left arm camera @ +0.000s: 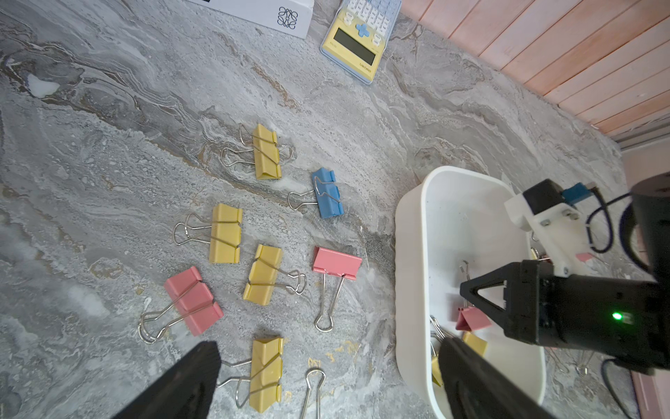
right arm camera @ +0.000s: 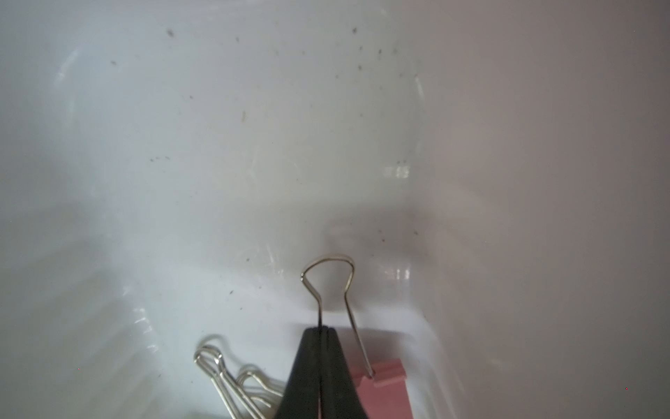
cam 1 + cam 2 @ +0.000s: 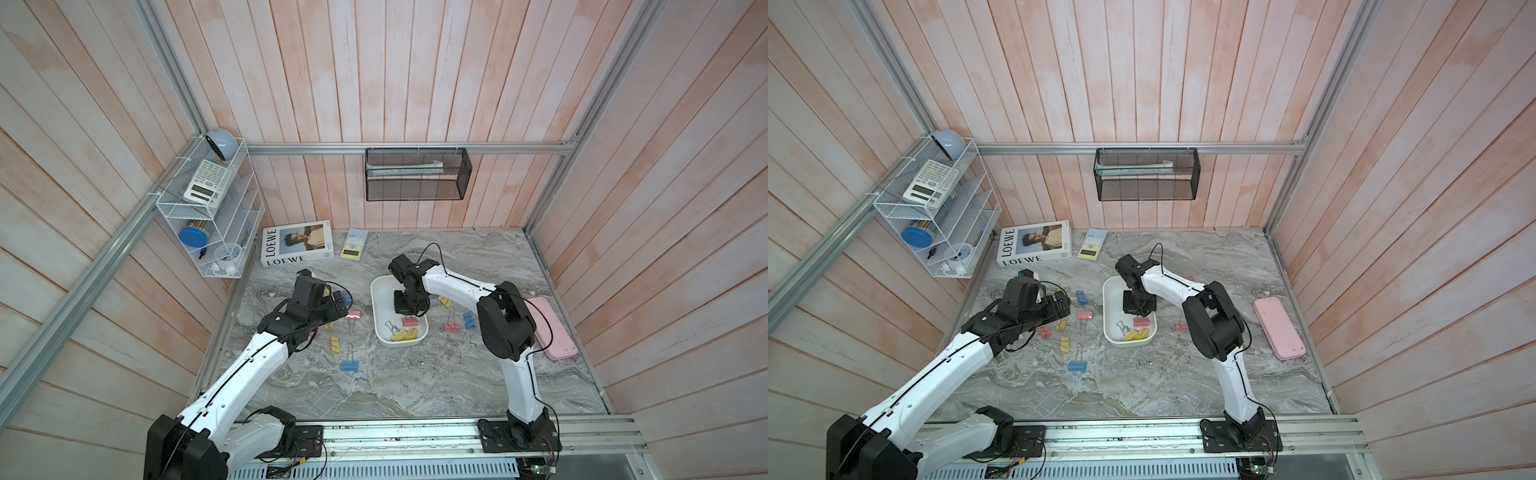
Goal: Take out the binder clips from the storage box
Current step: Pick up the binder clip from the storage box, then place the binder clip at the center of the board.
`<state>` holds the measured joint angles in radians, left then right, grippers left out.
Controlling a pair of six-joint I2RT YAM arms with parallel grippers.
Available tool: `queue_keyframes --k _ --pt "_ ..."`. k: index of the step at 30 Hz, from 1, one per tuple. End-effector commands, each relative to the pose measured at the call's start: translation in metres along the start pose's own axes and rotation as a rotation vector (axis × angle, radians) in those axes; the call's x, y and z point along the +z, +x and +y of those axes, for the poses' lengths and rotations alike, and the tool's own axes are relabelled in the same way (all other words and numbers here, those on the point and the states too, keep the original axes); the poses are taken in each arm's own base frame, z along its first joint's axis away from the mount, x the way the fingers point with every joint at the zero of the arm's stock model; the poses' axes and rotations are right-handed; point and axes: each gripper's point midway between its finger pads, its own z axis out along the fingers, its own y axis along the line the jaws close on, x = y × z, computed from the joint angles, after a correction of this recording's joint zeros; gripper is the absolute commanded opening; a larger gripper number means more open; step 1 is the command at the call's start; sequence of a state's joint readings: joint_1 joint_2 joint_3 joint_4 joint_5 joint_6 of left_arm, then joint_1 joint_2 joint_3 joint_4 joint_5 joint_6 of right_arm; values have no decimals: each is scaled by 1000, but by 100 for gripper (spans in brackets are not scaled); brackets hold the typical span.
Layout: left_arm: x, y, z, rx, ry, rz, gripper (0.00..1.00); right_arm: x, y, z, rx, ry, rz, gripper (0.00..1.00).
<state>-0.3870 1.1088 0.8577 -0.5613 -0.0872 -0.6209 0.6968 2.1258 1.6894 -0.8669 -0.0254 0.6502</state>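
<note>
Surroundings: on the table top (image 3: pixel 415 374), the LOEWE book (image 3: pixel 297 243) and yellow calculator (image 3: pixel 354 244) lie at the back wall and the pink case (image 3: pixel 559 332) lies at the right edge, all well apart from the storage box (image 3: pixel 376 320), which sits mid-table. The black mesh basket (image 3: pixel 417 174) and white wire rack (image 3: pixel 208 216) hang on the walls. Loose binder clips (image 1: pixel 224 232), yellow, pink and blue, lie scattered on the table left of the box; a few more lie on its right, partly hidden by the right arm (image 3: pixel 453 284). That arm's wrist covers the middle of the box in both top views. Box contents, near end: one pink clip (image 2: pixel 384 384) and two yellow clips (image 3: pixel 405 335) side by side, touching. The right gripper (image 2: pixel 320 330) is down in the box, fingers pressed together on one wire of the pink clip's handle. The left gripper (image 1: pixel 328 346) hovers over the loose clips, fingers spread wide, holding nothing.
</note>
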Motion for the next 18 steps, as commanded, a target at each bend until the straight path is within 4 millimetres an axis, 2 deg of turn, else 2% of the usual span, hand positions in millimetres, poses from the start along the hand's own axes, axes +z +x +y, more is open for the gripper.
queue_keyframes --k 1,4,8,13,18 --pt "1 -8 -3 8 2 -19 100 -70 -28 3 -20 -35 -151 0" --pt "2 -10 -6 7 11 -17 100 -90 -38 -15 -12 -25 -186 0" --pt "5 -13 -10 6 18 -13 100 -103 -55 -52 22 -3 -215 0" --pt "9 -12 -13 4 22 2 100 -96 -76 -89 58 20 -211 0" --pt "14 -10 -15 -9 25 24 100 -73 -97 -103 72 21 -177 0"
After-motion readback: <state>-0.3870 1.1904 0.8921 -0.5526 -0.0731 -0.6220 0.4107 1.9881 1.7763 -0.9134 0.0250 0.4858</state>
